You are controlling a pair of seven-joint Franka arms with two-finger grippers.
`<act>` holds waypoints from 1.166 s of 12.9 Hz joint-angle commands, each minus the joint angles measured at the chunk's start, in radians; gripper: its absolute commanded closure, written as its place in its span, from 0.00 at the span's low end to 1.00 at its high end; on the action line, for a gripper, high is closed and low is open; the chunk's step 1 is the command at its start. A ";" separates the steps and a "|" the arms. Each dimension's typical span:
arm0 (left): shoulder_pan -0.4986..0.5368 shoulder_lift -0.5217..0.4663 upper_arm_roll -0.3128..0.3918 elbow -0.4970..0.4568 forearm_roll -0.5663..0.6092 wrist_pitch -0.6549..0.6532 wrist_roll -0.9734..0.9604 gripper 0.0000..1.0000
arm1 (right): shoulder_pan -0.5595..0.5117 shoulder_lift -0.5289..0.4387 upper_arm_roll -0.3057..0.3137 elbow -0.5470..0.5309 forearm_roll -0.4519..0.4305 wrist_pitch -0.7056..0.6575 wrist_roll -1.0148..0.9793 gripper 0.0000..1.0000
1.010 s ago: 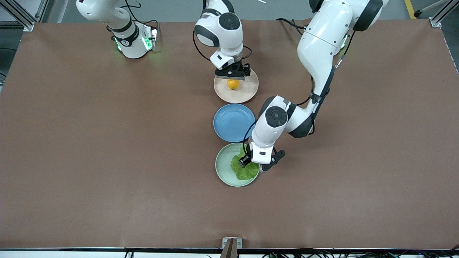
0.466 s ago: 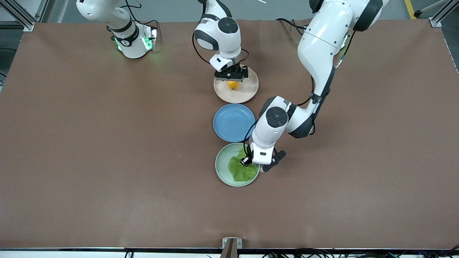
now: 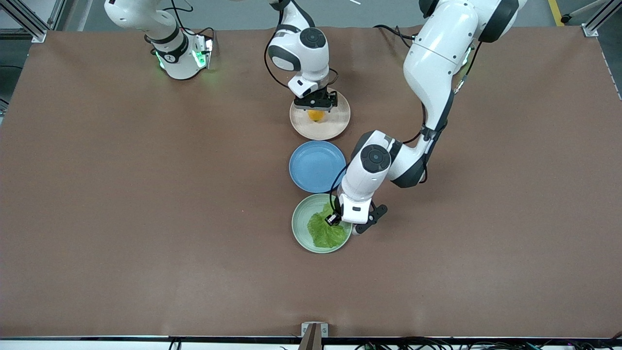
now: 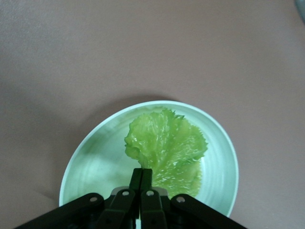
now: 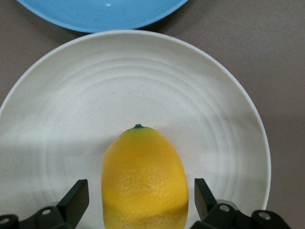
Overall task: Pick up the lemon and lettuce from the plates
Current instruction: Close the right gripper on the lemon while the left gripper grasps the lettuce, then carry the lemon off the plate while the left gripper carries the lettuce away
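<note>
The lemon lies on the beige-pink plate. My right gripper is low over it, open, with one finger on each side of the lemon and not touching it; the right wrist view shows the fingertips and the plate. The lettuce lies on the mint green plate, nearest the front camera. My left gripper is down at the leaf's edge. In the left wrist view the gripper is shut on the edge of the lettuce over the plate.
An empty blue plate sits between the two task plates; its rim shows in the right wrist view. The three plates form a row in the middle of the brown table.
My right gripper has come down around the lemon. The lettuce has shifted slightly on the mint plate under my left gripper, which has barely moved.
</note>
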 commanded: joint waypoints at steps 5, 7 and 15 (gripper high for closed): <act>0.017 -0.141 0.011 0.005 0.012 -0.138 -0.017 1.00 | -0.061 -0.075 -0.027 0.004 -0.024 -0.079 0.016 1.00; 0.054 -0.224 0.006 -0.004 0.012 -0.231 -0.008 1.00 | -0.147 -0.167 -0.029 0.004 -0.024 -0.194 -0.051 1.00; 0.484 -0.539 -0.245 -0.441 0.006 -0.183 0.247 1.00 | -0.688 -0.300 -0.029 -0.067 -0.022 -0.333 -0.788 1.00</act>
